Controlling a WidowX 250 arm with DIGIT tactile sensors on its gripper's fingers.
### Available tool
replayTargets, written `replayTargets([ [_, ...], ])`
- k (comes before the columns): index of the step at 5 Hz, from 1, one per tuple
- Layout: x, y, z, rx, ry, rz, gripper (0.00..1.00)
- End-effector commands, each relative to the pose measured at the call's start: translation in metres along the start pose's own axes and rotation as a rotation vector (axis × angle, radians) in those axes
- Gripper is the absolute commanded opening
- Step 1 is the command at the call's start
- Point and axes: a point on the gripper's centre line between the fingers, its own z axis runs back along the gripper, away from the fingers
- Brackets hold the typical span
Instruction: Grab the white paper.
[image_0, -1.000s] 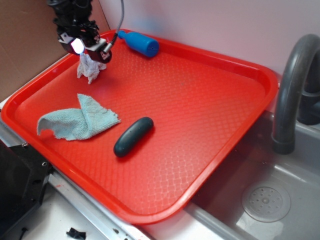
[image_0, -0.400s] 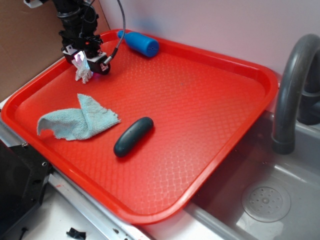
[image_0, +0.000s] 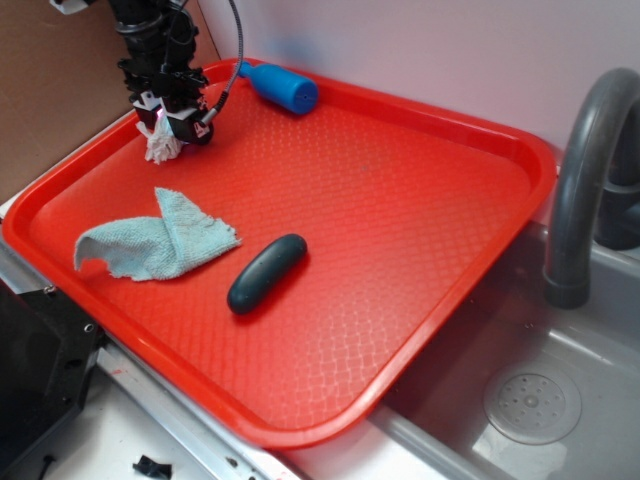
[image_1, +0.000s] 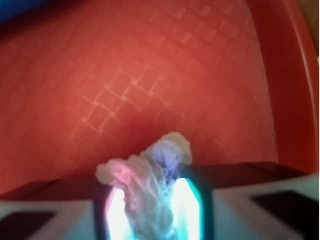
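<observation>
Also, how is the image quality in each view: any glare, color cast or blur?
Wrist view: the fingers glow blown-out white-cyan, casting pink and blue tints on the white paper; the red tray behind is soft. Exterior view: evenly lit and sharp, mild sheen on the red tray, a small bright light at the gripper.

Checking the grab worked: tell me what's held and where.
The gripper is shut on the white paper, its fingers pinching the wad's near end; the far end sticks out free.

Pale pinkish wall (image_0: 450, 50) behind, brown panel (image_0: 50, 90) at left, grey sink basin (image_0: 560, 420) with round drain (image_0: 532, 407), dark curved faucet (image_0: 585, 170) at right
</observation>
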Motion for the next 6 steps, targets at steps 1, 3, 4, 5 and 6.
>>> replayTargets([
  [1, -0.007, -0.042, 0.071, -0.067, -0.081, -0.002, 0.0],
  [3, -0.05, -0.103, 0.165, -0.154, -0.133, -0.063, 0.0],
  [4, -0.075, -0.12, 0.192, -0.239, -0.177, -0.123, 0.0],
  [5, -0.078, -0.137, 0.183, -0.203, -0.15, -0.24, 0.0],
  [6, -0.075, -0.13, 0.18, -0.181, -0.099, -0.291, 0.0],
])
